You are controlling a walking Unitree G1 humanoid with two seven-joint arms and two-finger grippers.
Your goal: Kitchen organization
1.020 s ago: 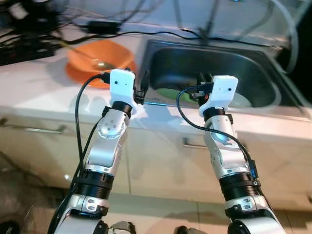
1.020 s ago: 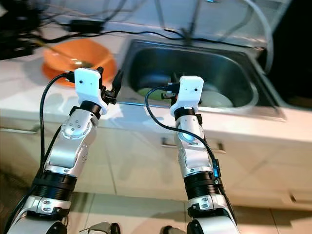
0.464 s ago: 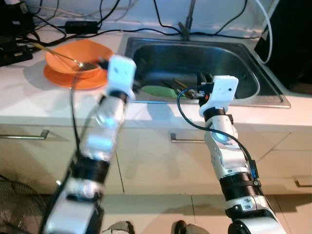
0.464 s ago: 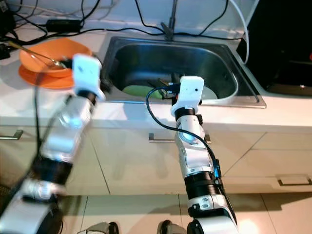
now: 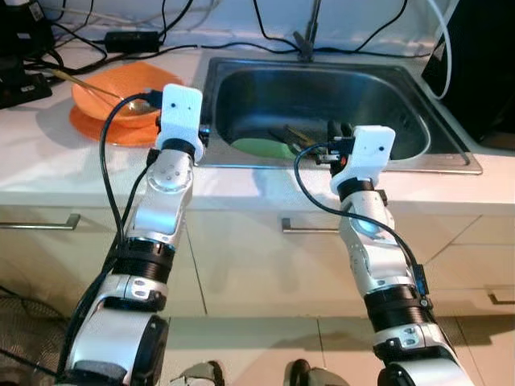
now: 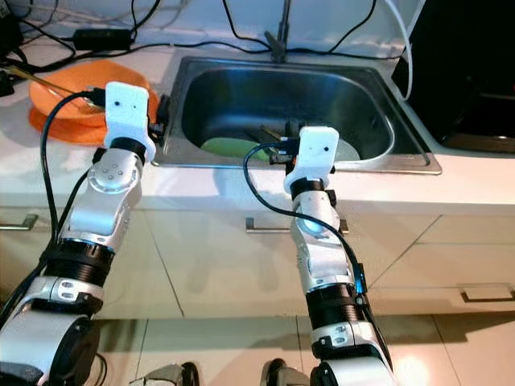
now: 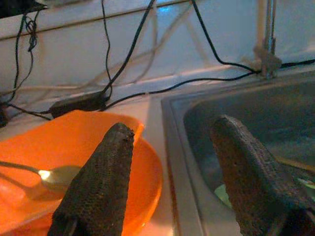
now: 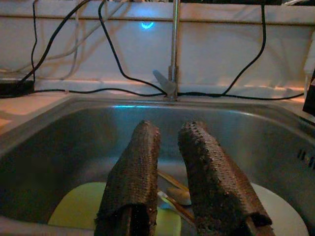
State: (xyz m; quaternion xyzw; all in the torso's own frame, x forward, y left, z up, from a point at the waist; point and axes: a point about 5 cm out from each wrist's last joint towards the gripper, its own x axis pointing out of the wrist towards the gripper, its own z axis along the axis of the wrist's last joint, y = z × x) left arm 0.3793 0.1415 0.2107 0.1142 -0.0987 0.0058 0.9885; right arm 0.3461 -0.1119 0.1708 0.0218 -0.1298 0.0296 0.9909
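An orange bowl (image 5: 105,87) with a spoon (image 7: 51,178) in it stands on an orange plate (image 5: 92,129) on the white counter, left of the steel sink (image 5: 362,92). Inside the sink lie a green plate (image 5: 259,148), a white plate (image 8: 280,211) and some utensils (image 8: 173,189). My left gripper (image 7: 174,127) hangs open over the sink's left rim, right beside the bowl, holding nothing. My right gripper (image 8: 171,126) is raised over the sink's front edge above the plates, its fingers close together and empty.
A faucet (image 5: 310,32) rises behind the sink. Black cables and a power adapter (image 5: 133,39) run along the back wall. A dark appliance (image 5: 483,64) stands at the right. Below the counter are cabinet fronts with handles (image 5: 310,229).
The head view has turned right and shifted. My left arm swung left from the sink's front rim to beside the orange bowl. The right arm has held still.
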